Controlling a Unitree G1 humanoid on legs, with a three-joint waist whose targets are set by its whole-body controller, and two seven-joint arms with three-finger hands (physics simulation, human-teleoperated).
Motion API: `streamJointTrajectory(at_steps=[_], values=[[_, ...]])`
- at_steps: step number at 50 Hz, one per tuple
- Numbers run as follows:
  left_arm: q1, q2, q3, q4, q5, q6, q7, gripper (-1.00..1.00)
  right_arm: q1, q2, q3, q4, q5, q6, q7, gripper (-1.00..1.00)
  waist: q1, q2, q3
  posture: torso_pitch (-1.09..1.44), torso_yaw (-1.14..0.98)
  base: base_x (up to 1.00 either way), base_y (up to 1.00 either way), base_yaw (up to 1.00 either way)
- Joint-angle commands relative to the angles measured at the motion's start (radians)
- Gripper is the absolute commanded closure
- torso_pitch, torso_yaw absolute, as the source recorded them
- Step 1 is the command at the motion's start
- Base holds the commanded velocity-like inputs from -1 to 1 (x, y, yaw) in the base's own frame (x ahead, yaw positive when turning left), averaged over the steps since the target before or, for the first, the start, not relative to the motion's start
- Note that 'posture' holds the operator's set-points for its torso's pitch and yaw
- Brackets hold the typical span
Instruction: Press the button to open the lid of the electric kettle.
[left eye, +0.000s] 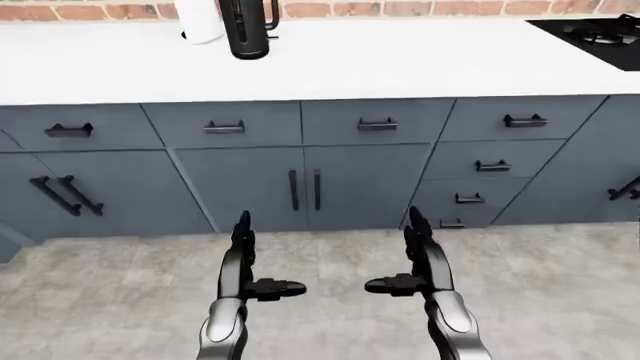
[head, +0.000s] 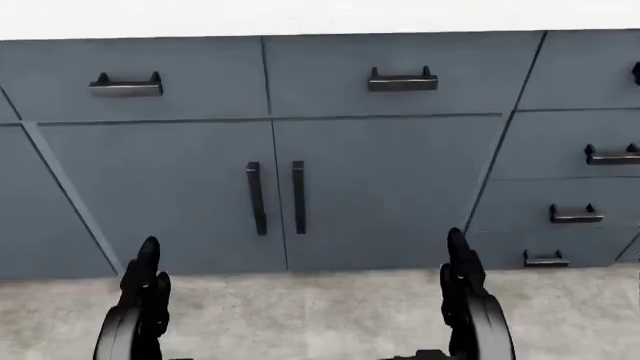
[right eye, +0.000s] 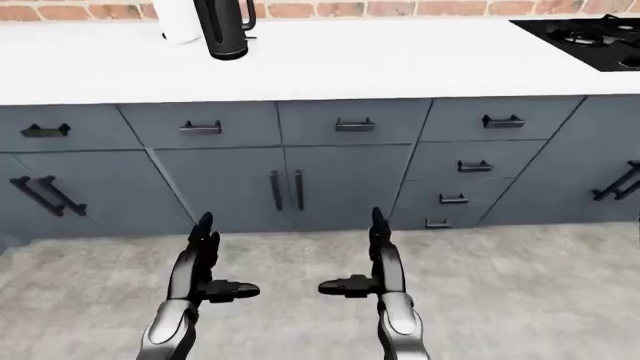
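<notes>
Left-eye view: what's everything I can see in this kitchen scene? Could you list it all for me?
electric kettle: one, black, top left of the counter, its top cut off by the view's edge
white cylinder: one, white, just left of the kettle against the wall; what it is cannot be told
stove: one, black, top right corner of the counter
counter: one, white, across the upper part of the view
brick wall: one, red-brown, along the top edge
cabinets: one run of drawers and doors, grey-blue with black handles, under the counter
floor: one, mottled grey, lower part of the view
left hand: one, black, bottom left of centre, open, holding nothing
right hand: one, black, bottom right of centre, open, holding nothing
</notes>
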Motion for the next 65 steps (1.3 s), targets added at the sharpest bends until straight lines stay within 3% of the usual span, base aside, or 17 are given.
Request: streamJointTrajectory(at_steps=[1, 3, 4, 5, 7, 8, 11, 21, 31, 42, 50, 51, 54, 60, 63, 65], values=[[-0.027, 0.001, 0.008, -0.116, -0.026, -0.04, -0.005, -1.0, -0.032, -0.007, -0.005, -0.105, 0.012, -0.035, 0.006, -1.0, -0.002, -0.008, -0.001, 0.0, 0.0, 0.0, 0.0, 0.0], [-0.027, 0.004, 0.015, -0.143, -0.036, -0.026, -0.005, -1.0, -0.034, -0.009, -0.009, -0.129, 0.016, -0.015, 0.008, -1.0, 0.008, -0.001, -0.063, 0.0, 0.0, 0.0, 0.0, 0.0], [-0.029, 0.006, 0.018, -0.152, -0.037, -0.02, -0.003, -1.0, -0.038, -0.01, -0.013, -0.141, 0.02, -0.004, 0.009, -1.0, 0.008, -0.001, -0.053, 0.0, 0.0, 0.0, 0.0, 0.0], [-0.029, 0.009, 0.022, -0.165, -0.037, -0.012, -0.002, -1.0, -0.042, -0.013, -0.018, -0.155, 0.023, 0.009, 0.01, -1.0, 0.006, -0.009, -0.019, 0.0, 0.0, 0.0, 0.0, 0.0], [-0.033, 0.016, 0.031, -0.222, -0.043, 0.027, -0.002, -1.0, -0.055, -0.018, -0.027, -0.18, 0.028, 0.038, 0.01, -1.0, 0.008, -0.008, -0.071, 0.0, 0.0, 0.0, 0.0, 0.0], [-0.034, 0.019, 0.036, -0.234, -0.044, 0.032, -0.005, -1.0, -0.059, -0.02, -0.031, -0.191, 0.029, 0.047, 0.008, -1.0, 0.008, -0.007, -0.076, 0.0, 0.0, 0.0, 0.0, 0.0], [-0.049, 0.029, 0.061, -0.257, -0.011, 0.006, 0.014, -1.0, -0.078, -0.025, -0.045, -0.219, 0.043, 0.076, 0.007, -1.0, 0.009, -0.006, -0.077, 0.0, 0.0, 0.0, 0.0, 0.0], [-0.071, 0.06, 0.149, -0.424, -0.087, 0.176, 0.024, -1.0, -0.174, -0.086, -0.134, -0.327, 0.104, 0.215, 0.001, -1.0, 0.009, -0.002, -0.09, 0.0, 0.0, 0.0, 0.0, 0.0], [-0.109, 0.099, 0.215, -0.589, -0.104, 0.327, 0.028, -1.0, -0.237, -0.143, -0.195, -0.384, 0.159, 0.3, -0.014, -1.0, 0.008, -0.003, -0.085, 0.0, 0.0, 0.0, 0.0, 0.0], [-0.176, 0.18, 0.332, -0.74, -0.15, 0.49, 0.044, -1.0, -0.319, -0.232, -0.275, -0.481, 0.225, 0.43, -0.039, -1.0, 0.008, -0.001, -0.071, 0.0, 0.0, 0.0, 0.0, 0.0], [-0.186, 0.191, 0.347, -0.761, -0.145, 0.516, 0.039, -1.0, -0.325, -0.248, -0.283, -0.494, 0.235, 0.443, -0.036, -1.0, 0.009, -0.002, -0.064, 0.0, 0.0, 0.01, 0.0, 0.0], [-0.185, 0.192, 0.349, -0.762, -0.146, 0.517, 0.038, -1.0, -0.325, -0.249, -0.283, -0.496, 0.235, 0.443, -0.035, -1.0, 0.007, 0.002, -0.082, 0.0, 0.0, 0.06, 0.0, 0.0], [-0.183, 0.192, 0.349, -0.761, -0.145, 0.517, 0.037, -1.0, -0.321, -0.248, -0.282, -0.5, 0.232, 0.443, -0.031, -1.0, 0.006, 0.005, -0.052, 0.0, 0.0, 0.12, 0.0, 0.0], [-0.187, 0.194, 0.358, -0.769, -0.155, 0.532, 0.039, -1.0, -0.325, -0.253, -0.287, -0.513, 0.233, 0.452, -0.029, -1.0, 0.003, -0.004, -0.044, 0.0, 0.0, 0.15, 0.0, 0.0], [-0.185, 0.193, 0.354, -0.77, -0.155, 0.531, 0.04, -1.0, -0.326, -0.254, -0.289, -0.512, 0.231, 0.449, -0.027, -1.0, 0.002, 0.011, -0.042, 0.0, 0.0, 0.18, 0.0, 0.0], [-0.186, 0.191, 0.352, -0.766, -0.156, 0.53, 0.04, -1.0, -0.328, -0.254, -0.291, -0.507, 0.232, 0.447, -0.027, -1.0, 0.003, 0.035, -0.043, 0.0, 0.0, 0.18, 0.0, 0.0]])
